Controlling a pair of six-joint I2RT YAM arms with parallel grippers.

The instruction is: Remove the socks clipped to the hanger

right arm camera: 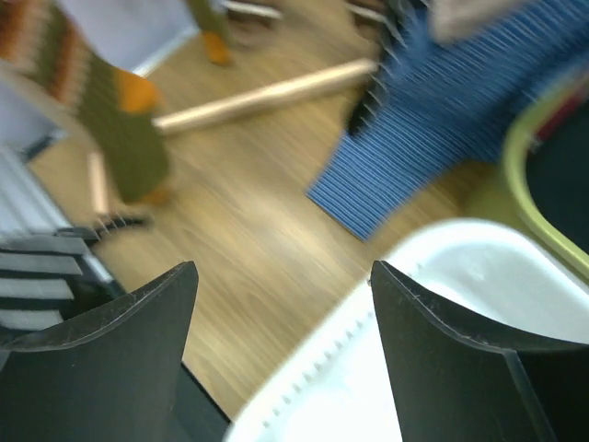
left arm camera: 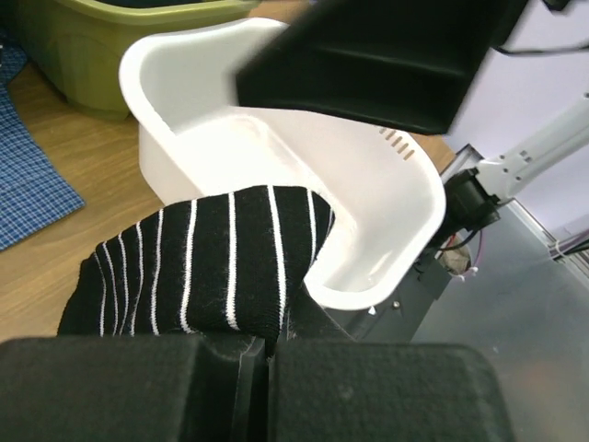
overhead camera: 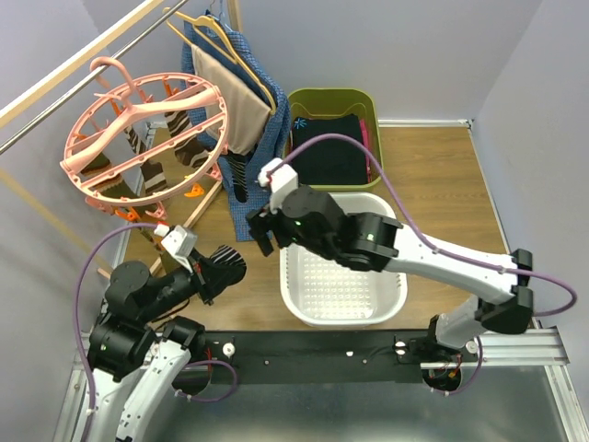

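Clamping black striped sock [left arm camera: 212,267] in left gripper [left arm camera: 267,348] (right gripper [right arm camera: 283,272] released, empty); next needs lifting over rim of basket [left arm camera: 405,184].

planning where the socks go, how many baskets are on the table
2: a white basket in the middle, and an olive-green bin right behind it with dark clothing inside. No others visible.

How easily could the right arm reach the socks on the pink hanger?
Probably yes: the right gripper is open and empty, fairly near the socks. The blue shirt hanging beside the hanger may crowd its way.
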